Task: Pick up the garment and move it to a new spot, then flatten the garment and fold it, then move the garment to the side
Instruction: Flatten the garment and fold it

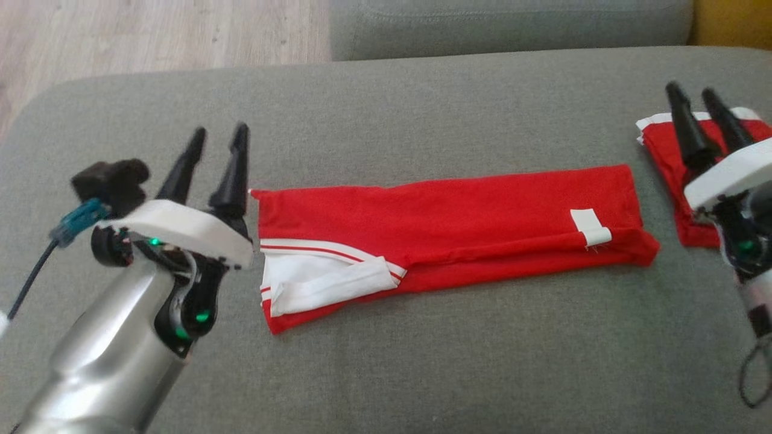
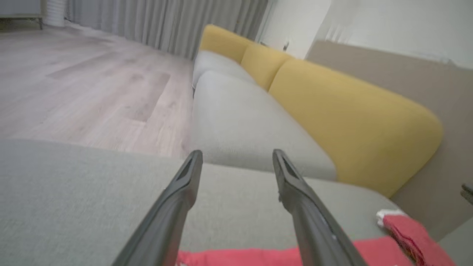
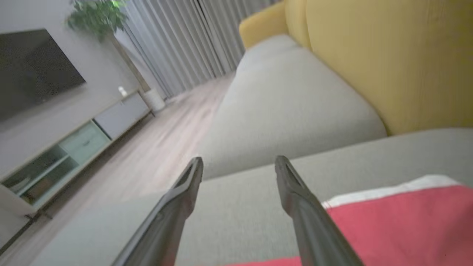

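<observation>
Grey sofa cushion (image 1: 386, 120), red garment (image 1: 458, 223) with white trim, folded into a long strip, perhaps shorts, lying between left gripper (image 1: 220, 128) and right gripper (image 1: 690, 89), both spread wide, empty

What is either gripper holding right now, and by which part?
Nothing. Left gripper and right gripper are both open, empty; the red garment lies folded on the cushion.

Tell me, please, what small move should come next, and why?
Probably lower the left gripper onto the left end of the garment: the open fingers hover beside it, and the garment lies as a long strip, likely needing another fold.
</observation>
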Robot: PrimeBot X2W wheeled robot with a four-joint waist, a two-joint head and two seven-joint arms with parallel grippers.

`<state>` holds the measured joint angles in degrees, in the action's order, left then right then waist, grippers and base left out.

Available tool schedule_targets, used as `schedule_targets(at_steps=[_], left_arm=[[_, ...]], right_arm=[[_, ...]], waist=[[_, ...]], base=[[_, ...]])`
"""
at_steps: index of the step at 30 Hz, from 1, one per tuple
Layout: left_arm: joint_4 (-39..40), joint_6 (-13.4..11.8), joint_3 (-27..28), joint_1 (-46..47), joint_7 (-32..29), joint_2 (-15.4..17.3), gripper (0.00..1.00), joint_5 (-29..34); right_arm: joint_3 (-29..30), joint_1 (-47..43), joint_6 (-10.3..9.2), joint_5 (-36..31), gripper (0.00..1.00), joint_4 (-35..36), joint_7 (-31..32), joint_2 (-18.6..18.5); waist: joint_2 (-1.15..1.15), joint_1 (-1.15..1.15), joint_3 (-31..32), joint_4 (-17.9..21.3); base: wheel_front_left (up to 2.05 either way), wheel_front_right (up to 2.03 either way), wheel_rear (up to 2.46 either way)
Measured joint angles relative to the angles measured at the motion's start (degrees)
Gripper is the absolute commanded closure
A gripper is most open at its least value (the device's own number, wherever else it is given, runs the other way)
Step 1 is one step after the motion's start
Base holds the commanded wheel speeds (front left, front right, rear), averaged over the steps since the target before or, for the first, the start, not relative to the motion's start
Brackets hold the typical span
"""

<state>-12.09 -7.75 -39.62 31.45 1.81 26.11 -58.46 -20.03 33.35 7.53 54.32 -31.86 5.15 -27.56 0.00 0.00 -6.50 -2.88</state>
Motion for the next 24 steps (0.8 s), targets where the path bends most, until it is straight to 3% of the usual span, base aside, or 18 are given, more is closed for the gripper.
schedule_targets(at_steps=[8, 12, 14, 24], left_arm=[[-3.09, -2.4, 4.78, -4.24, 11.66, -3.25, 0.0, 1.58], [-3.91, -2.9, 5.93, -8.78, 12.49, -5.91, 0.0, 6.72], [-2.93, -2.83, 9.42, -12.18, 12.6, -8.53, 0.0, 12.99], [-3.26, 2.5, 20.08, -23.65, 12.65, -17.49, 0.0, 25.61]], right_arm=[[4.63, -3.81, 0.0, -10.02, 0.0, 1.64, -15.59, 10.33], [7.1, -9.17, 0.0, -14.23, 0.0, 2.42, -18.04, 14.95], [9.04, -13.21, 0.0, -16.91, 0.0, 3.09, -18.85, 18.25], [12.34, -21.57, 0.0, -22.8, 0.0, 4.11, -19.35, 22.86]], waist=[[0.0, 0.0, 2.27, 0.93], [0.0, 0.0, 2.98, 1.23], [0.0, 0.0, 3.29, 1.41], [0.0, -0.01, 3.42, 1.63]], base=[[0.0, 0.0, 0.0], [0.0, 0.0, 0.0], [0.0, 0.0, 0.0], [0.0, 0.0, 0.0]])
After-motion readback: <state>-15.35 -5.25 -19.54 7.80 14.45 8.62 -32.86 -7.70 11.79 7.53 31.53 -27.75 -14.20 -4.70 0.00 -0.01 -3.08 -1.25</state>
